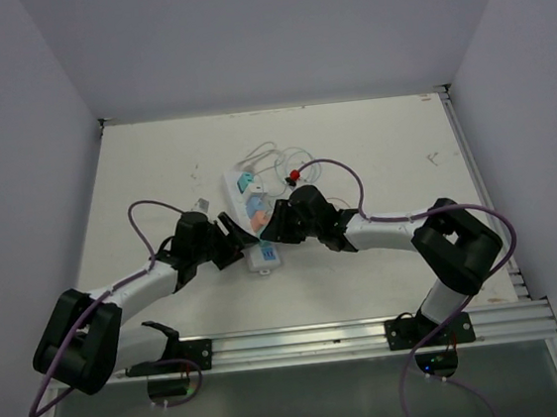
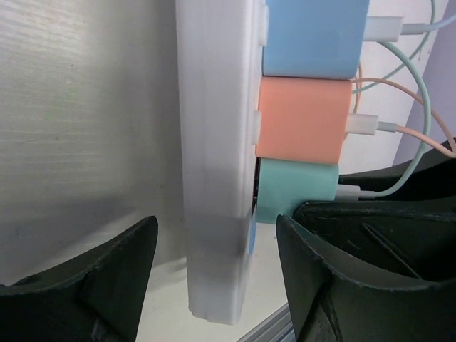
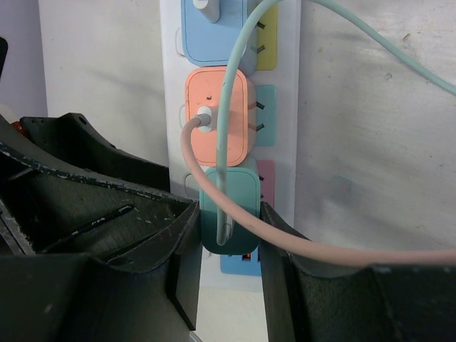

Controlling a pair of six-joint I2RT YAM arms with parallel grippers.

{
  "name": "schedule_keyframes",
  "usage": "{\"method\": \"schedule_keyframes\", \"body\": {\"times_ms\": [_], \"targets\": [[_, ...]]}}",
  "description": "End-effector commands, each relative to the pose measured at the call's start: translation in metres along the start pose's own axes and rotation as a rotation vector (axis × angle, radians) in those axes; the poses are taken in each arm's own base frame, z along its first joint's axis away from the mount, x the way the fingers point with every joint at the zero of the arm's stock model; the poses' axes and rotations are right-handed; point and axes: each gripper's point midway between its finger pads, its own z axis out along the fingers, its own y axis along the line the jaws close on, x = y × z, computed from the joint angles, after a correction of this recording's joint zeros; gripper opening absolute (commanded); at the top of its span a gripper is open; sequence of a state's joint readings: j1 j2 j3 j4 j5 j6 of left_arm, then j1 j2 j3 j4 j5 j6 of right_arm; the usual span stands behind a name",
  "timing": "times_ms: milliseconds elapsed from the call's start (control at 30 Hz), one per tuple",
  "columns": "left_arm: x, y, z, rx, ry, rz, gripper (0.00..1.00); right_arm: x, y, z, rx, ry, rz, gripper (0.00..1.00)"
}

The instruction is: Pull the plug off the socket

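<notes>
On counter [image 1: 154,162], socket [image 2: 206,178] with plugs [image 3: 206,92] in a row on it; left pincer [image 2: 214,235] astride its near end, right pincer [image 3: 229,235] clamped around nearest plug [image 3: 246,192].

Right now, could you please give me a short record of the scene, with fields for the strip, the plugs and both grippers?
strip: white power strip lying on the table
plugged in: blue plug, orange plug, teal plug, side by side, each with a cable
right gripper: shut on the teal plug
left gripper: open, a finger either side of the strip's end, next to the teal plug
task state: teal plug not yet pulled out
</notes>
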State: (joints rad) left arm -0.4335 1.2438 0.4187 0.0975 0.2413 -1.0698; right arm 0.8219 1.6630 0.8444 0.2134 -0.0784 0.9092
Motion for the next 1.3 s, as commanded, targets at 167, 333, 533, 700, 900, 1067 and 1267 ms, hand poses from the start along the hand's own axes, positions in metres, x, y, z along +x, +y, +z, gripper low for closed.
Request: {"method": "schedule_keyframes", "body": {"times_ms": [167, 333, 533, 700, 900, 1067, 1267], "targets": [[0.01, -0.023, 0.007, 0.112, 0.042, 0.088, 0.64, 0.023, -0.033, 0.003, 0.103, 0.077, 0.035, 0.0], [0.019, -0.027, 0.008, 0.124, 0.064, 0.124, 0.58, 0.021, -0.031, 0.002, 0.096, 0.073, 0.031, 0.0], [0.027, -0.023, 0.005, 0.121, 0.074, 0.16, 0.45, 0.019, -0.029, 0.001, 0.093, 0.077, 0.024, 0.0], [0.026, -0.022, 0.006, 0.118, 0.068, 0.17, 0.22, 0.019, -0.026, 0.001, 0.087, 0.078, 0.019, 0.0], [0.028, -0.015, 0.008, 0.077, 0.084, 0.161, 0.0, 0.016, -0.023, -0.001, 0.081, 0.075, 0.01, 0.0], [0.019, -0.005, 0.006, -0.03, 0.062, 0.169, 0.0, 0.007, -0.016, -0.01, 0.084, 0.054, 0.008, 0.0], [0.009, 0.012, -0.004, -0.16, 0.013, 0.171, 0.0, -0.002, -0.013, -0.018, 0.084, 0.036, 0.015, 0.0]]}}
